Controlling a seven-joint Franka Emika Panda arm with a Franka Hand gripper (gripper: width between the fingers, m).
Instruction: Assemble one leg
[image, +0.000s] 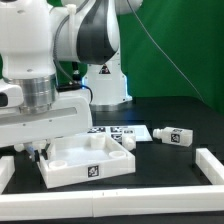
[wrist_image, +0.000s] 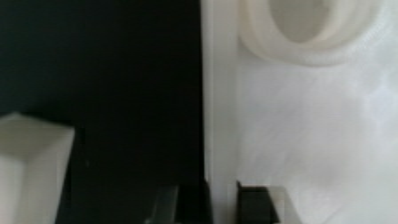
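The large white square tray (image: 70, 172) with a raised rim lies on the black table toward the exterior view's left. My gripper (image: 39, 151) is down at its corner on that side. In the wrist view the gripper (wrist_image: 217, 205) has its two dark fingers close together, with the tray's white wall (wrist_image: 217, 120) filling the gap between them. The tray's floor (wrist_image: 311, 120) with a round hole (wrist_image: 302, 25) lies beside the wall. A leg (image: 172, 136), a small white tagged block, lies apart toward the exterior view's right. Another small white piece (image: 128, 143) lies by the tray's far corner.
The marker board (image: 112, 131) lies behind the tray. White barriers stand at the exterior view's right (image: 212, 163) and left (image: 5, 170). A white block (wrist_image: 32, 165) shows beside the tray in the wrist view. The arm's base (image: 105, 80) stands at the back.
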